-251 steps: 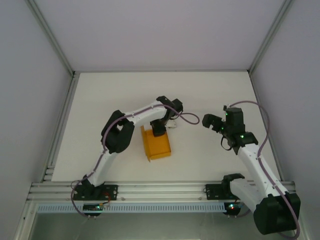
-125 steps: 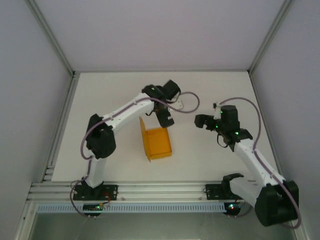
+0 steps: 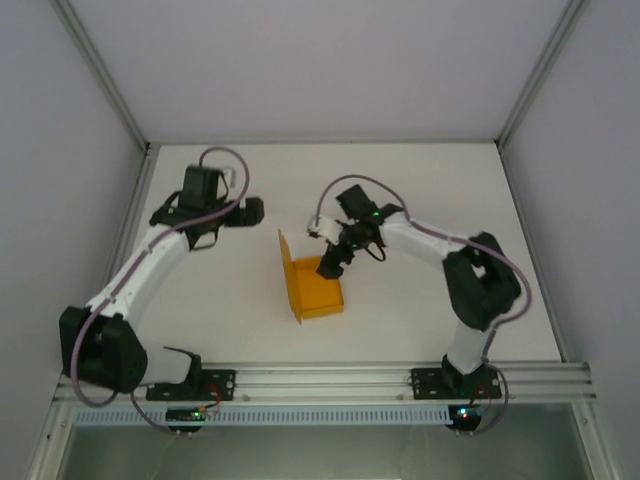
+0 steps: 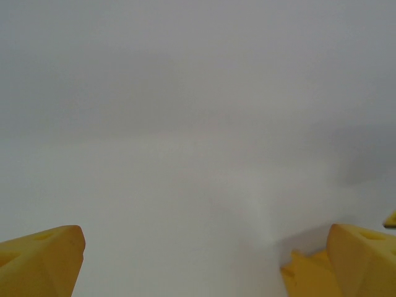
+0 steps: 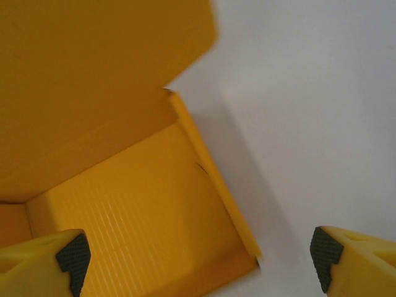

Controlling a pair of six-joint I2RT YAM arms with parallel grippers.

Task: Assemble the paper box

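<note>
Hanging spread just over the far end of the paper box (image 3: 318,290), the right gripper (image 3: 329,265) is sitting nearer; the box is lying mid-table, long side running far to near; the left gripper (image 3: 252,209), also spread, is standing off left

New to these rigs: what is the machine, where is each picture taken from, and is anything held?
Two white robot arms are bolted at the near edge of a table. The overhead picture looks down from behind them: left arm on the left, right arm on the right. The other two come from wrist cameras, so the yellow fingertips at the bottom corners are each arm's own jaws. On the table lies an orange-yellow paper box, open on top, one flap standing up. The right jaws hang open over it; the left jaws are open over bare table. Nothing is held.
</note>
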